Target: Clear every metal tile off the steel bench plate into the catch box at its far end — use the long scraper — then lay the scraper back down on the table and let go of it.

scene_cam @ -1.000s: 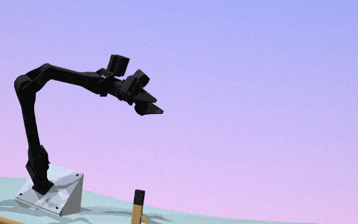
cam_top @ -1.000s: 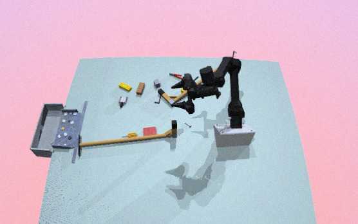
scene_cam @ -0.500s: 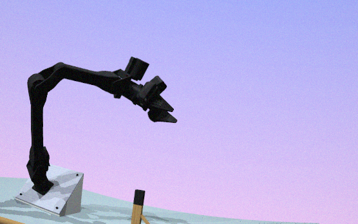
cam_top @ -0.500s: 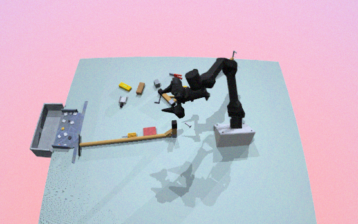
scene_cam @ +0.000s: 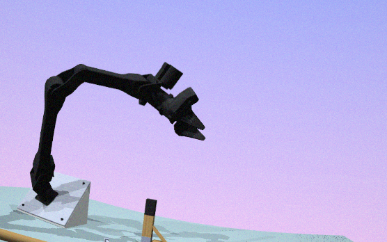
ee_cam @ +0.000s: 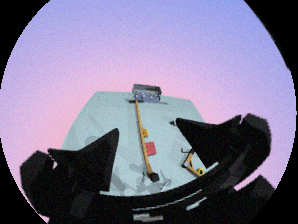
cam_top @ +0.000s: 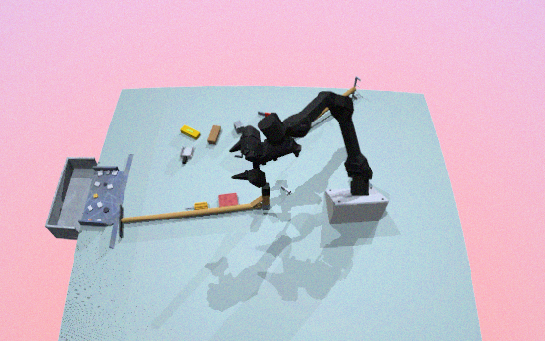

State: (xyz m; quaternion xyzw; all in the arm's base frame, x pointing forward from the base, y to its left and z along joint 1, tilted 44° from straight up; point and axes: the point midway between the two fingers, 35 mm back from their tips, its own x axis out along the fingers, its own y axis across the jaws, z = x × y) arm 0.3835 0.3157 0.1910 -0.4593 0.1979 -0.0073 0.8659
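The long scraper lies on the table. Its wooden shaft [cam_top: 186,214] [ee_cam: 140,132] runs from a grey blade [cam_top: 121,201] at the bench plate to an upright black handle [cam_top: 265,192] [scene_cam: 150,206] [ee_cam: 153,177]. The steel bench plate [cam_top: 114,196] carries several small metal tiles [cam_top: 109,186]. The grey catch box [cam_top: 60,193] [ee_cam: 148,92] adjoins its far end. My gripper [cam_top: 247,177] [scene_cam: 204,133] [ee_cam: 147,127] is open and empty. It hangs well above the table, over and a little left of the handle, touching nothing.
A red square block [cam_top: 227,199] and a small yellow piece [cam_top: 200,205] lie beside the shaft. A yellow block [cam_top: 190,131], a brown block [cam_top: 214,133], a grey part [cam_top: 186,154] and a grey cube [cam_top: 238,125] lie farther back. A screw [cam_top: 286,190] lies near the handle. The robot base [cam_top: 356,205] stands right.
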